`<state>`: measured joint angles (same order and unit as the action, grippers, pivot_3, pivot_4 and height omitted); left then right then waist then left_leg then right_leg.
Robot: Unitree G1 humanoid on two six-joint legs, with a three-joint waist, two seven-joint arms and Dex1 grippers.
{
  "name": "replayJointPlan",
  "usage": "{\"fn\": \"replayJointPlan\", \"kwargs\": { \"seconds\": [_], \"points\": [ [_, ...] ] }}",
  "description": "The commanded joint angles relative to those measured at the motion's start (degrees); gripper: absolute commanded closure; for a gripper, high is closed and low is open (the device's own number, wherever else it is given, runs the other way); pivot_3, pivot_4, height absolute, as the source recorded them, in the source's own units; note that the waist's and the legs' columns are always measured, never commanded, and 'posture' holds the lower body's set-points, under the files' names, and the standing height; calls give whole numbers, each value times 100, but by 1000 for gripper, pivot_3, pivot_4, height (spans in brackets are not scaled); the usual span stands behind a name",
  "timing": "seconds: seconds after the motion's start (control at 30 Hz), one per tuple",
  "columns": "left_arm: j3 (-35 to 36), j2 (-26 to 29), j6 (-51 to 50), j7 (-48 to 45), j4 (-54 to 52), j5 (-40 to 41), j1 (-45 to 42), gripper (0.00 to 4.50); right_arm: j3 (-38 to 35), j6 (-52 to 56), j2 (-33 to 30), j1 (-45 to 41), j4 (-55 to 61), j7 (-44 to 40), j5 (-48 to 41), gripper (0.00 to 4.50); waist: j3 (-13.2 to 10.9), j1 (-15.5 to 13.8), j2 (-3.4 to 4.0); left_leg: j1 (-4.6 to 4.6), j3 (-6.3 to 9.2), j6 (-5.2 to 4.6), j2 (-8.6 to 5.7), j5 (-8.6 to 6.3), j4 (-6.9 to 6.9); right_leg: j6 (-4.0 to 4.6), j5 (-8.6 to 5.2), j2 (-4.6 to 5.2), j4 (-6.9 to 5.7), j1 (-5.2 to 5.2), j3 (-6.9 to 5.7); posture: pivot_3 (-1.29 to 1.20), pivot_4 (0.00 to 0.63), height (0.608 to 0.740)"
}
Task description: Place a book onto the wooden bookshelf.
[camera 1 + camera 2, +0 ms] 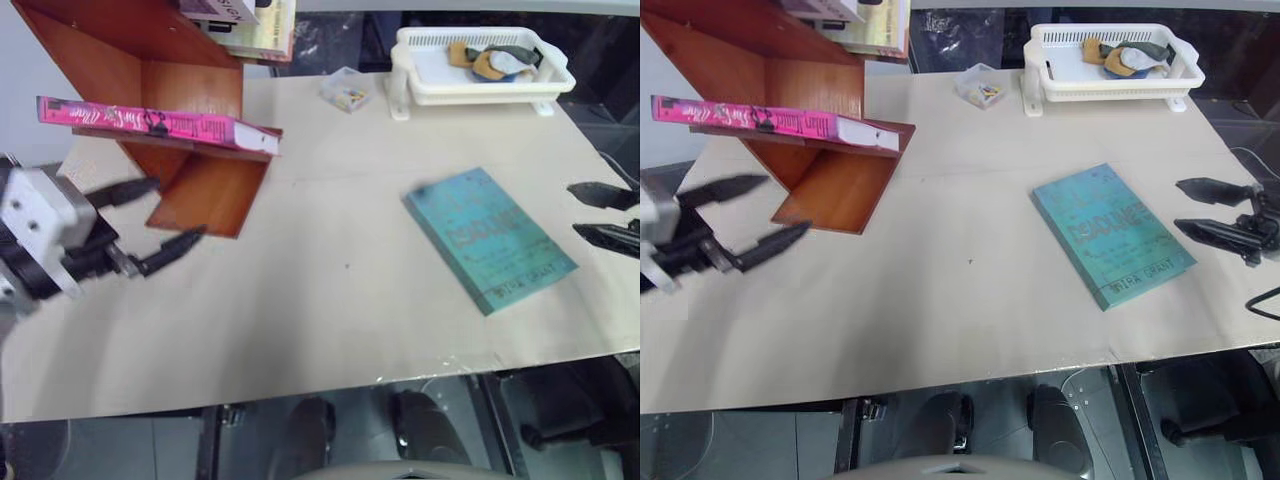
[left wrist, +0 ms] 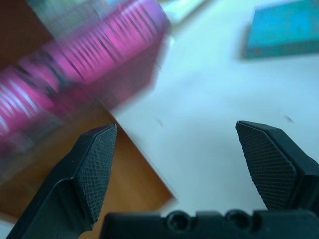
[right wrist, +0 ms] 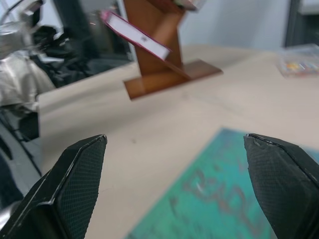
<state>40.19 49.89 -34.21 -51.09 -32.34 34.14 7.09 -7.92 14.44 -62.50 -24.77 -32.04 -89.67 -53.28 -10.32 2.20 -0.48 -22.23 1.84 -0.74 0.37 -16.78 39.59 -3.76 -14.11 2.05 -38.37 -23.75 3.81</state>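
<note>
The bright pink book lies flat on a slanted board of the reddish-brown wooden bookshelf at the table's far left, its white page edges facing right. My left gripper hangs open just in front of and below the shelf, empty, apart from the book. In the left wrist view the book and a shelf board show beyond the fingertips. My right gripper stands open and empty at the table's right edge, beside the teal book.
A white plastic basket tray with a few small items stands at the back right. A small clear box sits near it. Pale books rest on the bookshelf's upper part. The beige table top spreads between the two grippers.
</note>
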Motion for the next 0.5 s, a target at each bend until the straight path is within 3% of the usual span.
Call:
{"fn": "replayJointPlan", "kwargs": {
  "seconds": [0.03,0.3,0.5],
  "points": [
    [53,-337,-119,160,-463,251,459,216,-75,-544,12,89,-673,-283,394,0,1,0,-3,9,0,0,0,0,0,0,0,0,4,10,0,0,150,740],
    [-199,-887,427,327,-292,-128,1096,216,-202,-1966,282,-40,-1755,-283,1410,0,3,6,0,50,-15,0,-1,0,-5,0,0,-8,6,43,14,0,150,740],
    [-361,-1027,626,414,-361,-257,1291,216,-295,-2400,344,62,-1990,-283,1702,0,3,8,0,49,-17,0,-1,0,-6,0,0,-5,9,44,17,0,150,740]
  ]
}}
